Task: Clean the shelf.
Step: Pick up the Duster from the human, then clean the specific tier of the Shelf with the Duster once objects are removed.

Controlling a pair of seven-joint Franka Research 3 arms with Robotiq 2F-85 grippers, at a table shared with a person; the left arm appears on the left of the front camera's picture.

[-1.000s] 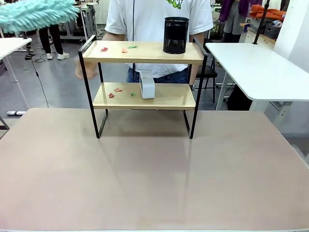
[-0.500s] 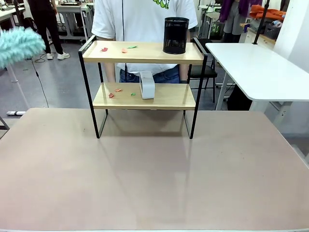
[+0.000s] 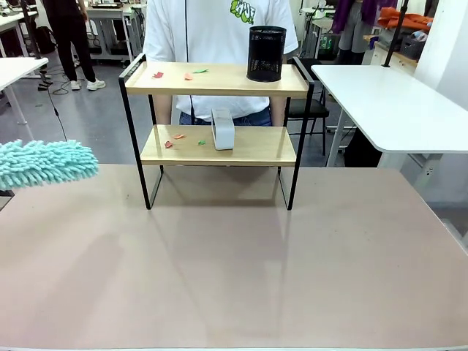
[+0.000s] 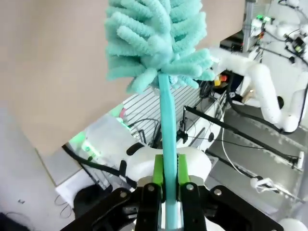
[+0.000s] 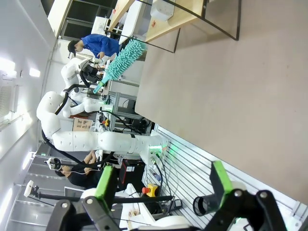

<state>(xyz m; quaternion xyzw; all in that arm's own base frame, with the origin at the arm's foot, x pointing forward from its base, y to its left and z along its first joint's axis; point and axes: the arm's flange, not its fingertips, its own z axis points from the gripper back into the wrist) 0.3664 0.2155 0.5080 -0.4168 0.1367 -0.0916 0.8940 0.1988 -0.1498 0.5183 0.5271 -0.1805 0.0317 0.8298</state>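
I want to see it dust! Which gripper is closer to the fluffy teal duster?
Left. The left gripper is shut on the handle of the duster; the right gripper stands open, well apart from it.

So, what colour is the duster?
Turquoise; the duster shows best in the left wrist view.

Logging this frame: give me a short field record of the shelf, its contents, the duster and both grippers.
shelf: on the table's far side, two boards
top board: black mesh cup right, paper scraps left
lower board: white box middle, more scraps left
duster: teal, left of the shelf, not touching it
left gripper: jaws shut on the duster's handle
right gripper: jaws open, empty
person: standing behind the shelf
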